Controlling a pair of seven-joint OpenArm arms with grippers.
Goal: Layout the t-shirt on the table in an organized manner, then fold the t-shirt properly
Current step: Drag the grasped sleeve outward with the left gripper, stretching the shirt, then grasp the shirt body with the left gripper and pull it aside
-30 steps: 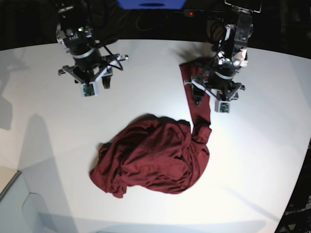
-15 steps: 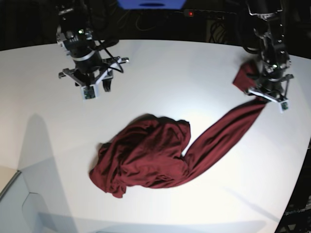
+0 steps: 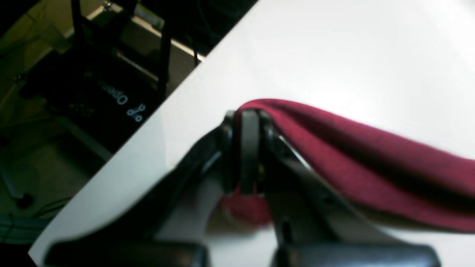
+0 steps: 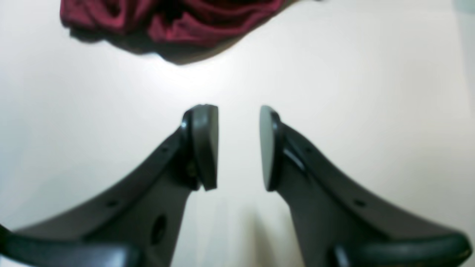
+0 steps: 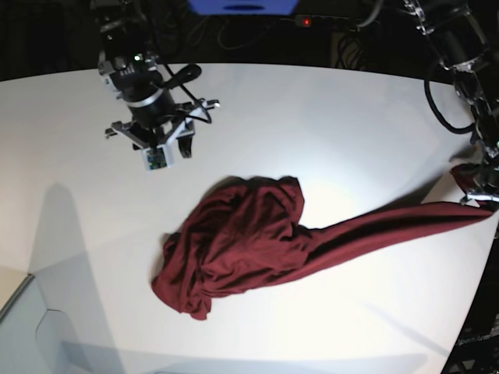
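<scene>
Sleeve stretched out, body a heap: layout barely begun, folding untouched.
The left gripper (image 3: 246,155) pinches a sleeve of the t-shirt (image 5: 242,241) at the table (image 5: 312,109) right edge; right gripper (image 4: 237,148) hovers far-left, half-open, empty.

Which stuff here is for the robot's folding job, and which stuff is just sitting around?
For the job:
- shirt, one sleeve stretched out
- table
- left end effector, shut on the sleeve
- right end effector, open and holding nothing

Just sitting around:
- blue thing behind the table
- black box with white writing on the floor
</scene>
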